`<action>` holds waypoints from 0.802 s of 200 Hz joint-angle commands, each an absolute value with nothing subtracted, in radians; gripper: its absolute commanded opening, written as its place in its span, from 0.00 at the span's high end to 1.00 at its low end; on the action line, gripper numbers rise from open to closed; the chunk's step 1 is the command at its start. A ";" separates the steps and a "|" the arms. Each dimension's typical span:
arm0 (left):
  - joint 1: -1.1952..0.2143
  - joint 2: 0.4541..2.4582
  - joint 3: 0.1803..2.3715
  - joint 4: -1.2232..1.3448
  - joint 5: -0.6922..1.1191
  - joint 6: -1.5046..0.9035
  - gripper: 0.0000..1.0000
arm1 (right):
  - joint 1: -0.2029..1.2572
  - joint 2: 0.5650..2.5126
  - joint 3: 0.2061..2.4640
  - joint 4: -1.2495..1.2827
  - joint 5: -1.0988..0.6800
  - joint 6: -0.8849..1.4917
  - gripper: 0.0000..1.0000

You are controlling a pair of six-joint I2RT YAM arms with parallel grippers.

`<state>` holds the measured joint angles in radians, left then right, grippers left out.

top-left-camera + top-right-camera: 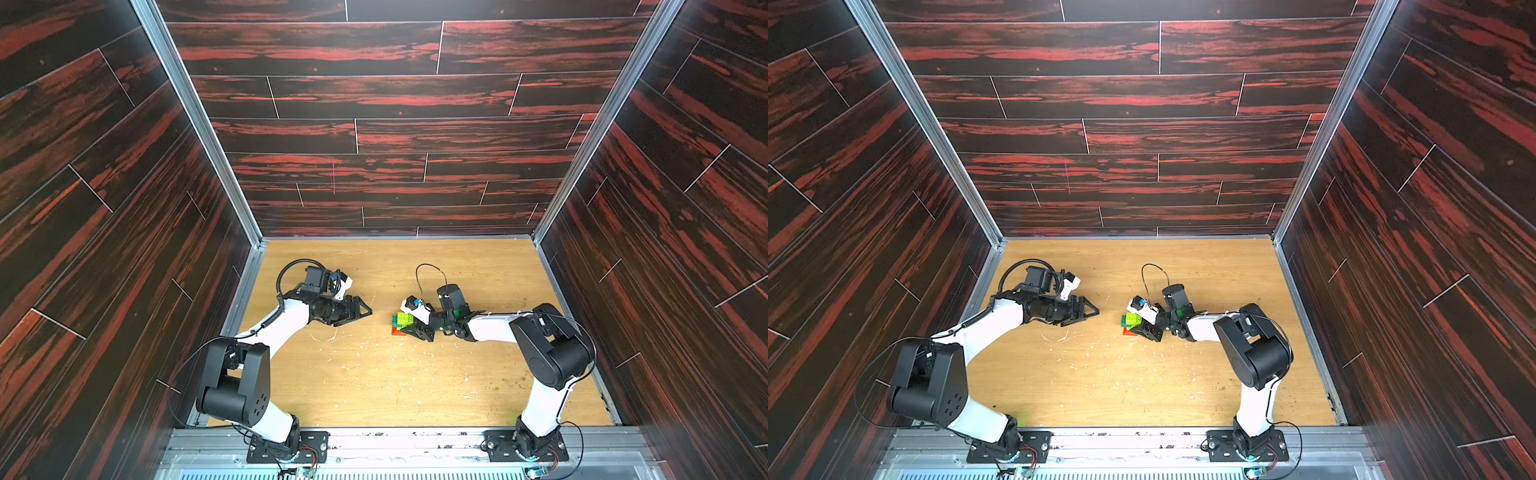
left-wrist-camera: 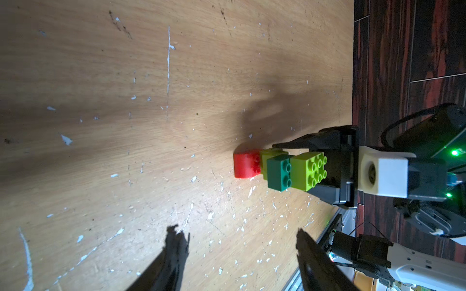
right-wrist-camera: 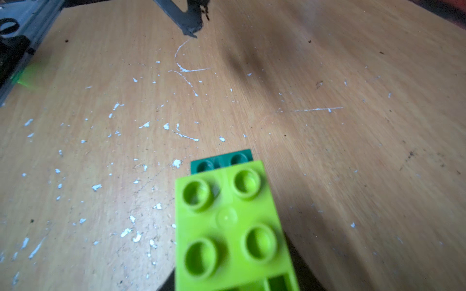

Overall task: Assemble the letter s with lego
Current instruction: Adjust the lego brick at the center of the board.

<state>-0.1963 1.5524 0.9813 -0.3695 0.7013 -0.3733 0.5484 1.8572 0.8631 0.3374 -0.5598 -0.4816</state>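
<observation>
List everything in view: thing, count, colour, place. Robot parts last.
red brick: one, red, on the table, lowest of the joined bricks
lower lime brick: one, lime green, against the red one
dark green brick: one, dark green, between the lime ones
top lime brick: one, lime green, uppermost
table: one, tan wood, white-flecked, under everything
walls: three, dark with red streaks, around the table
left pincer: one, black, open and empty, apart from the bricks
right pincer: one, black, closed around the lower lime brick
</observation>
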 commanded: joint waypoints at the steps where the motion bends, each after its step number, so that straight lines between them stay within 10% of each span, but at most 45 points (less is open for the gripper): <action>1: -0.192 1.552 0.989 -0.393 0.718 -0.357 0.29 | 0.554 1.905 0.891 0.293 -0.605 -0.472 0.63; 160: -0.146 1.509 0.994 -0.448 0.677 -0.371 0.29 | 0.558 2.099 1.128 0.029 -1.028 0.078 0.71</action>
